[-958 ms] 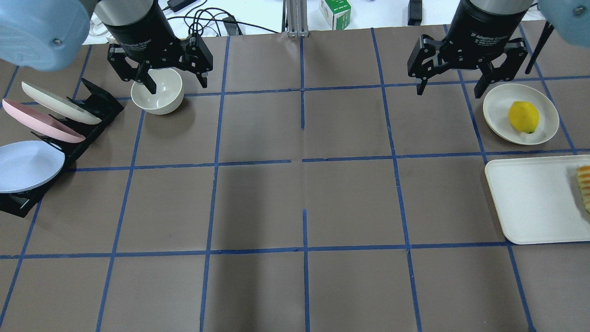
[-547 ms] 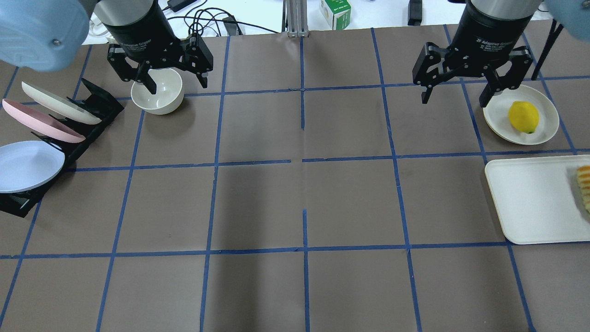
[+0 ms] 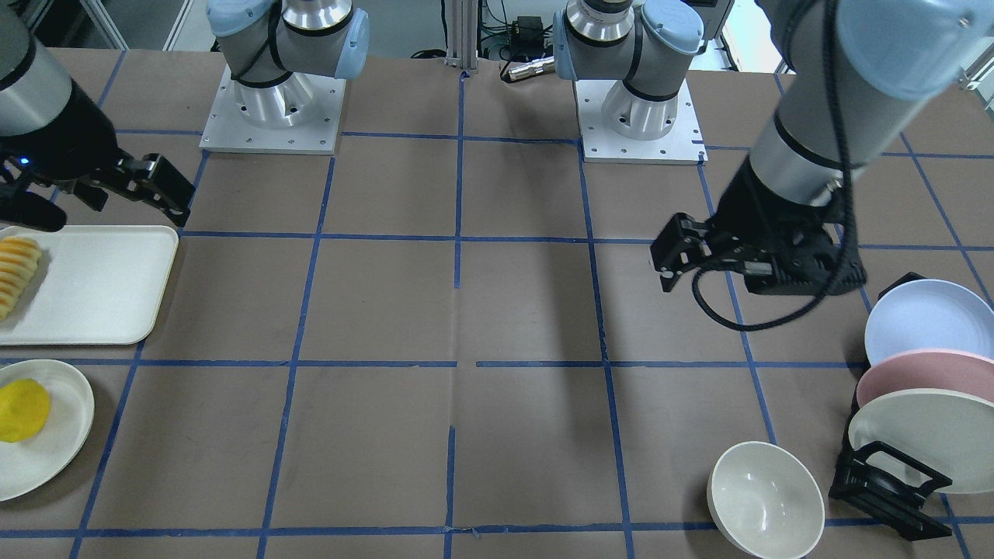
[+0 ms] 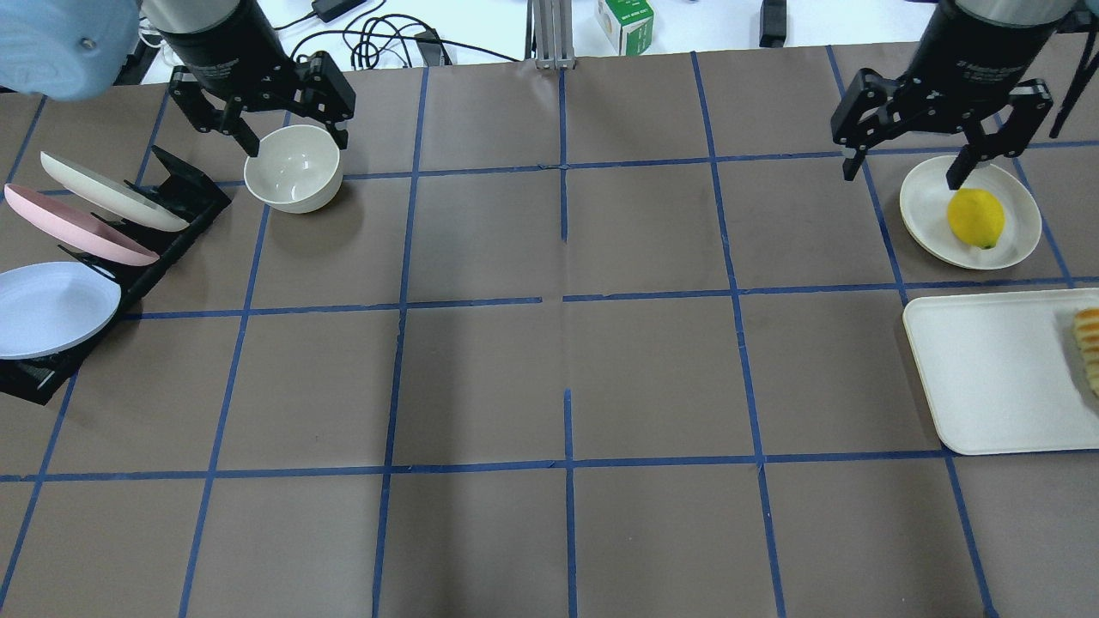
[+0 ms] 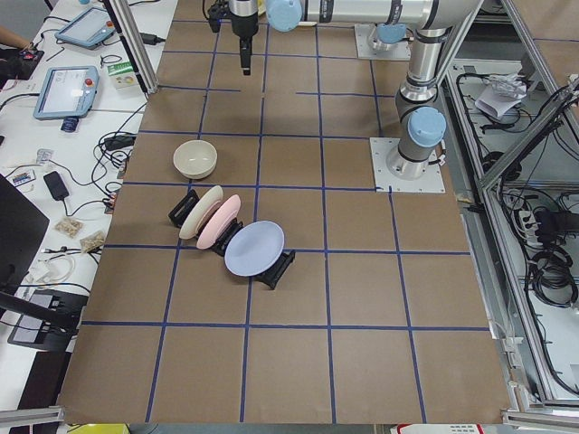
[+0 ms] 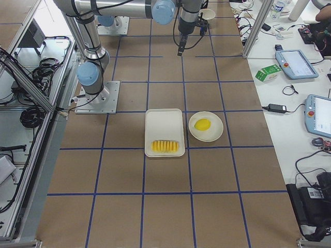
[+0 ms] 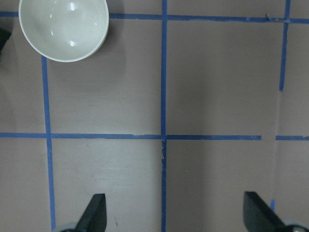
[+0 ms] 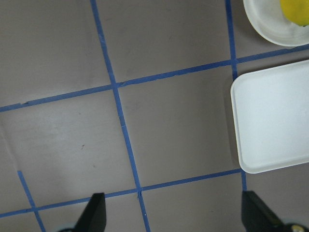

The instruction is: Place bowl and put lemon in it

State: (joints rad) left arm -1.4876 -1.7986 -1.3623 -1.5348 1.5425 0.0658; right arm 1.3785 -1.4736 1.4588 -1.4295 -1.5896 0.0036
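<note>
One lemon (image 4: 975, 217) was seen on the plate (image 4: 932, 215) ahead of the spread right gripper (image 4: 901, 176), since shifted closer; the empty bowl (image 4: 292, 176) was left ahead of the spread left gripper (image 4: 296, 142).

Table (image 5: 362, 307): brown top; blue tape grid
Bowl (image 5: 195, 159): cream; upright; just beyond the rack, not touching it
Rack (image 5: 184, 209): black; three tilted plates in a row; cream plate (image 5: 201, 212), pink plate (image 5: 220, 222), pale blue plate (image 5: 254, 249) nearest
Left arm (image 5: 409, 149): base at right edge; reaches across far end
Left gripper (image 5: 244, 65): points down, well beyond the Bowl; jaws too small to read
Side bench (image 5: 90, 117): two tablets; carton; cables
</note>
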